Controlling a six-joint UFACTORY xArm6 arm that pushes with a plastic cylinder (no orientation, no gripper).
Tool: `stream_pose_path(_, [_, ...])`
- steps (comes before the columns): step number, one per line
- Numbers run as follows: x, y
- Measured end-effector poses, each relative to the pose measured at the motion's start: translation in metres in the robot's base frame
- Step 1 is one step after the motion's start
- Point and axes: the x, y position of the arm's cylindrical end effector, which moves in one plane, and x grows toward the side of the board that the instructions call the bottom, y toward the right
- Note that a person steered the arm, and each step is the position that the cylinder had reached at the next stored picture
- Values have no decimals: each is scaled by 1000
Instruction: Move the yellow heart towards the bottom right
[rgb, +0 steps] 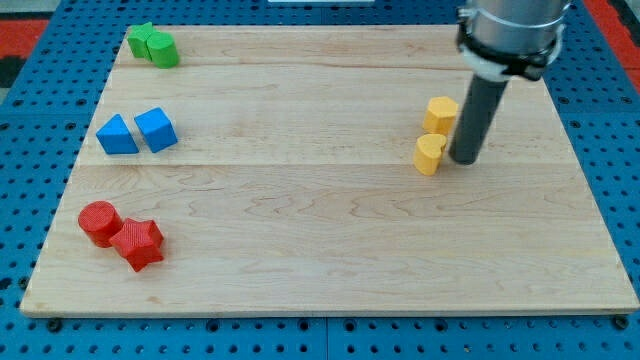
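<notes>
The yellow heart (429, 154) lies on the wooden board at the view's right of centre. A second yellow block, a hexagon (440, 114), sits just above it, close or touching. My tip (464, 160) rests on the board right next to the heart's right side, at or near contact. The dark rod rises from there to the arm at the view's top right and hides a little of the board behind it.
Two green blocks (153, 45) sit at the top left. A blue triangle (117, 135) and a blue cube (156, 129) are at the left. A red cylinder (99, 222) and a red star (138, 244) are at the bottom left. The board (320, 250) lies on blue pegboard.
</notes>
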Motion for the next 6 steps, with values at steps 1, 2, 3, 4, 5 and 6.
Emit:
stream_pose_path(1, [-19,-8])
stream_pose_path(2, [-29,-48])
stream_pose_path(3, [14,-51])
stream_pose_path(4, [17,-57])
stream_pose_path(5, [38,-46])
stream_pose_path(6, [42,-46])
